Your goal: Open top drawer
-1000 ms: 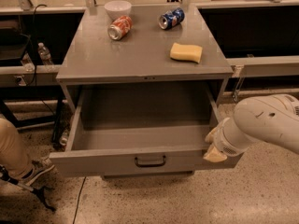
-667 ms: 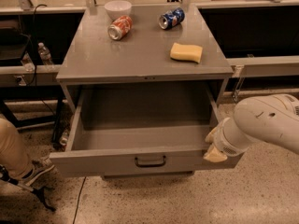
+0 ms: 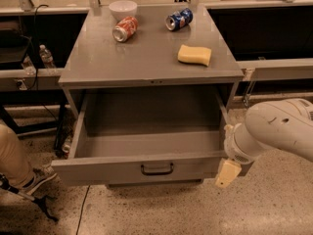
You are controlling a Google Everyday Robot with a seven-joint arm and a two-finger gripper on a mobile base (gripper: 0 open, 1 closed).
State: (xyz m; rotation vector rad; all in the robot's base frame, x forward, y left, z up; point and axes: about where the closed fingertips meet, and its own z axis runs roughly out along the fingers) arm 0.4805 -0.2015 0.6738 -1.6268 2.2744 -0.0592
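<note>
A speckled terrazzo floor [image 3: 161, 209] and long dark workbenches frame a grey cabinet whose flat tabletop [image 3: 142, 58] carries a few loose things: a white bowl [image 3: 122, 8] at the far edge towards the left corner, a red can [image 3: 125, 29] lying on its side just in front of it, a blue can [image 3: 178, 19] on its side near the far right corner, and a yellow sponge [image 3: 194, 54] close to the right edge. Below the tabletop's near edge the top drawer [image 3: 107, 169] stands pulled well out, its deep grey box showing nothing inside and its black loop handle [image 3: 157, 169] at the centre of the front. The gripper [image 3: 228, 172] sits at the right end of the drawer front, below the near right corner of the tabletop, at the end of the white arm [image 3: 279, 129] that comes in from the right; it is wide open and has hold of nothing. The opening step looks essentially done. What remains is likely a retreat to the right without nudging the drawer back in. A person's leg and shoe [image 3: 19, 165] show at the left, and a water bottle [image 3: 46, 58] stands on the shelf there.
</note>
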